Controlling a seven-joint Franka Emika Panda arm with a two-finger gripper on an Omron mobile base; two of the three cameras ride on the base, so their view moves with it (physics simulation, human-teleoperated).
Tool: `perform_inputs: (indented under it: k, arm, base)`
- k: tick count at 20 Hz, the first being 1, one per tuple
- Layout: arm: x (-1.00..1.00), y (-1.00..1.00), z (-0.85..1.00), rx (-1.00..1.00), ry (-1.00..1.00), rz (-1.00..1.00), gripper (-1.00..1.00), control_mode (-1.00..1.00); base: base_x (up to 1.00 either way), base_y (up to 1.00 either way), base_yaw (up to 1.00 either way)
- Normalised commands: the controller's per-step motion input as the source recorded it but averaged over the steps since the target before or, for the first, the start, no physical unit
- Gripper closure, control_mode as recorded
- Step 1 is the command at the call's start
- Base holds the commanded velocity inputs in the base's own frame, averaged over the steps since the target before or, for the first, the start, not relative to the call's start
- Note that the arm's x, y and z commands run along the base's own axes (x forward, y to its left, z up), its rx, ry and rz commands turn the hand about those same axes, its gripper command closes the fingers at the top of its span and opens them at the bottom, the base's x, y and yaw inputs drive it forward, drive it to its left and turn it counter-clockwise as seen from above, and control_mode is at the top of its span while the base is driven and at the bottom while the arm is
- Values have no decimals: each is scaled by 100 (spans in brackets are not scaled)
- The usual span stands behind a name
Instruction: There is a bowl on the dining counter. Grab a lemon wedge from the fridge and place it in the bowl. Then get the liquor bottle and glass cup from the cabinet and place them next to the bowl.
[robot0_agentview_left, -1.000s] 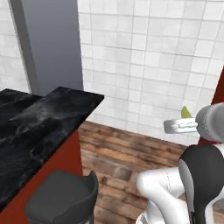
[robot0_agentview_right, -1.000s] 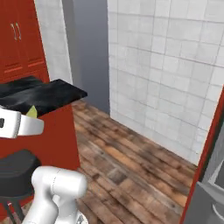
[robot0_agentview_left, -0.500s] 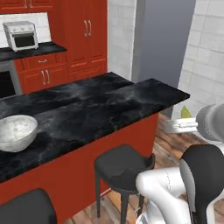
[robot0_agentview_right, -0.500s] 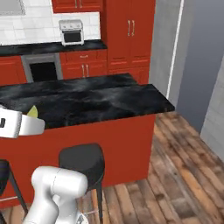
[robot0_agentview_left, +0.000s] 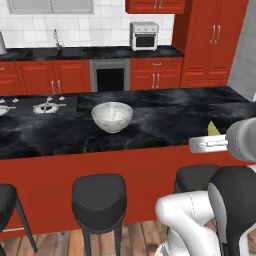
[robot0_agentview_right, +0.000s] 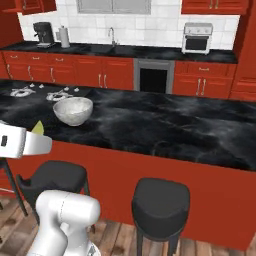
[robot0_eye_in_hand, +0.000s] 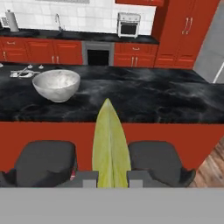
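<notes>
At bottom centre, your gripper (robot0_eye_in_hand: 111, 180) pinches the lemon wedge (robot0_eye_in_hand: 110, 146), fingers nearly closed; rush toward the bowl (robot0_eye_in_hand: 56, 85) at upper left and it may slip.

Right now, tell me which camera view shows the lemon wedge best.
The hand view: the lemon wedge rises large and central, pinched in the claw. In the left base view only its pointed tip shows above the claw. The right base view likewise shows just a small tip.
</notes>
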Motion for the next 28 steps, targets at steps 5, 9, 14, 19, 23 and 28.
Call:
perform_inputs:
  k: [5,9,14,19,23,28]
  arm:
    - [0,0,0,0,0,0,100,100]
    - [0,0,0,0,0,0,100,100]
    - [0,0,0,0,0,0,100,100]
    - [0,0,0,0,0,0,100,100]
    - [22,4,4,0,4,0,100,-100]
    - [86,11,24,3,16,2,100,-100]
  base:
    - [34,36,52]
    - [69,15,17]
    - [76,3,2]
    - [85,18,0]
    - [66,19,0]
    - [0,0,0]
